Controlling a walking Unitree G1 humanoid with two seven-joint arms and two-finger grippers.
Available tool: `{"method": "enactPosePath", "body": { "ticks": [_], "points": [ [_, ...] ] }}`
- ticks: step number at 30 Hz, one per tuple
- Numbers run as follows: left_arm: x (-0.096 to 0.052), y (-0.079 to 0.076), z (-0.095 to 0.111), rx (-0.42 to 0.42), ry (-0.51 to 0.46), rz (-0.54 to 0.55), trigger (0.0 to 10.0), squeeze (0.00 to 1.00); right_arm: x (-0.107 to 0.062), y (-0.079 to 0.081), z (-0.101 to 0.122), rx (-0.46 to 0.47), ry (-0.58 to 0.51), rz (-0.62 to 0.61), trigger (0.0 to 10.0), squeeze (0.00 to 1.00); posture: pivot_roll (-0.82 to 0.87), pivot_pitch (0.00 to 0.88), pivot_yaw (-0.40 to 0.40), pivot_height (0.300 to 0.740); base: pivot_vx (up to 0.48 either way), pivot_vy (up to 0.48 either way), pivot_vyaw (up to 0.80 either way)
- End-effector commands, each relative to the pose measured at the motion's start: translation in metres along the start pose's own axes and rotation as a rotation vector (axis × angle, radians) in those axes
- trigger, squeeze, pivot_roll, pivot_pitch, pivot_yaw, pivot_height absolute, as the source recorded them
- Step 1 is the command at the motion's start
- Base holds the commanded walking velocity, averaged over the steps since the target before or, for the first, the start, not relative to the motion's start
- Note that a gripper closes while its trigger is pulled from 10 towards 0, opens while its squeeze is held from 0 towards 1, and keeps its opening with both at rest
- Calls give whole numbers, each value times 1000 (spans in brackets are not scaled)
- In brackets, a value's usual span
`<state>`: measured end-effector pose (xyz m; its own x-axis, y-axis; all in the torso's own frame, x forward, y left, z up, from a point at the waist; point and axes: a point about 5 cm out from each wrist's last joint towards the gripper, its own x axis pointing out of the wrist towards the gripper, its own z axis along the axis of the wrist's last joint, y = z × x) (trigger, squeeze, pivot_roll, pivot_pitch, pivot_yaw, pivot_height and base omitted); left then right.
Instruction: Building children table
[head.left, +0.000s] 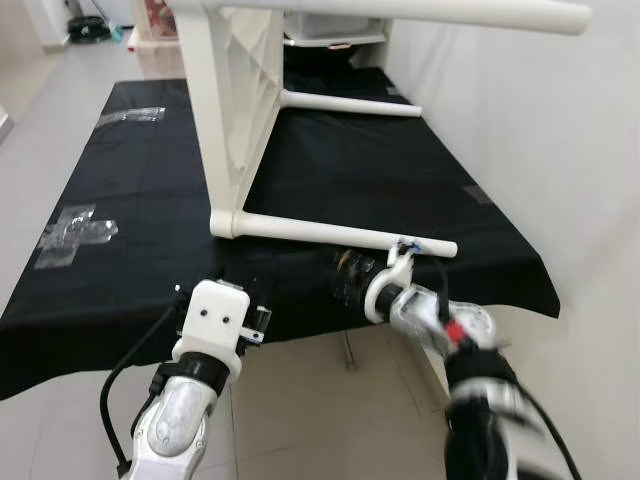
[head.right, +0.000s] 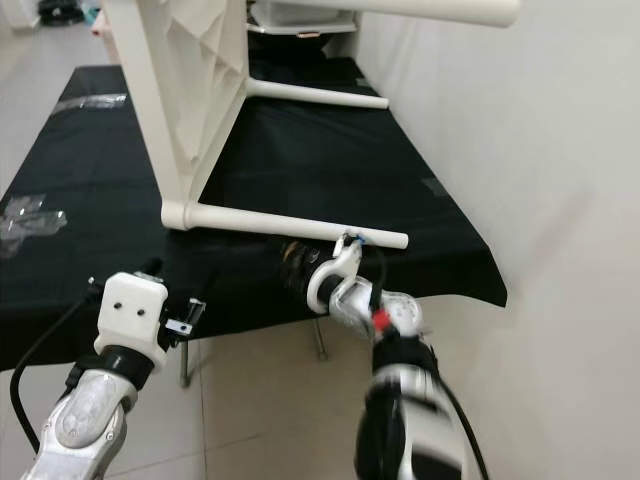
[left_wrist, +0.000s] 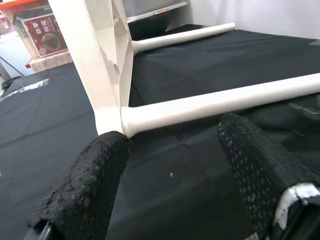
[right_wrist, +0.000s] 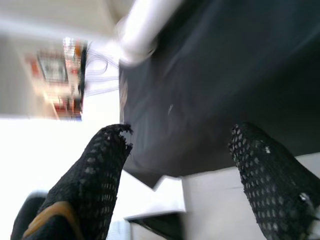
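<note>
White plastic kids' table (head.left: 232, 110) lies on its side on the black cloth (head.left: 390, 170) covering the worktop, near leg (head.left: 345, 235) running parallel to the front edge & close to it. My left gripper (left_wrist: 172, 175) sits at that edge, fingers spread w/ nothing between, facing the leg's corner joint. My right gripper (right_wrist: 175, 165) is also spread, empty, just under the leg's free end. Bare floor (head.left: 300, 400) below; wall (head.left: 540, 130) tight on the right.
</note>
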<state>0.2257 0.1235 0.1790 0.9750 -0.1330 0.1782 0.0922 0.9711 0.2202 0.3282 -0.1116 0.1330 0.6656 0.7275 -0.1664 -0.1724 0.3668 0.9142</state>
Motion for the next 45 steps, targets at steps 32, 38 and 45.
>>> {"method": "enactPosePath", "body": {
  "ticks": [32,38,45],
  "points": [
    [18,11,1,81,-67,-20,10000,0,-67,29,31,-1266,-715,-556,10000,0,64,43,-41,740,151,0,0],
    [20,11,0,78,-64,-21,10000,0,-66,33,33,-1259,-751,-547,10000,0,63,45,-37,740,414,0,0],
    [20,11,0,74,-63,-12,10000,0,-65,33,34,-1255,-772,-558,10000,0,64,44,-37,740,75,0,0]
  ]
}}
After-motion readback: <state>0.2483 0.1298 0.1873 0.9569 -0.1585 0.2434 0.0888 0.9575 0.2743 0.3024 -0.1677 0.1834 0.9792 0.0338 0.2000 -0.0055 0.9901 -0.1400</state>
